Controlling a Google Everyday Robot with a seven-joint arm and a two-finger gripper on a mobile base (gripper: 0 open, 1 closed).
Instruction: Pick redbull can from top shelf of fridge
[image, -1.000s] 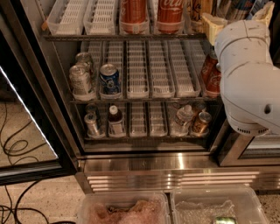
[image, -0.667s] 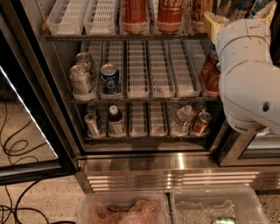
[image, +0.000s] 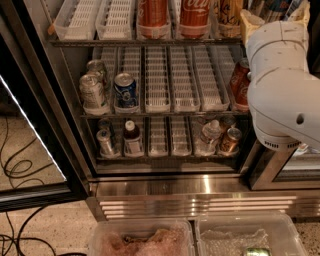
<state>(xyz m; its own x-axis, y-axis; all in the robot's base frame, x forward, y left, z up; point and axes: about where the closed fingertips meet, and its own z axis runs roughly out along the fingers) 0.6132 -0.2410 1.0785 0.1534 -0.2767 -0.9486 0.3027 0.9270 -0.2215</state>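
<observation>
The fridge (image: 150, 187) stands open with its dark wire racks in view. On the top shelf (image: 100, 43), white slotted trays hold two red cola cans (image: 172, 12). At the upper right edge a blue and silver strip (image: 272, 6) looks like the redbull can, though most of it is hidden. My gripper (image: 274, 15) is up there at the right end of that shelf, largely covered by my white arm (image: 282, 85).
The middle rack holds silver cans (image: 92, 92), a wider blue can (image: 125, 90) and red cans (image: 239, 82). Small bottles and cans (image: 132, 137) stand on the lower rack. The glass door (image: 30, 150) hangs open at left. Two clear plastic bins (image: 200, 237) sit below, and cables (image: 15, 165) lie on the floor.
</observation>
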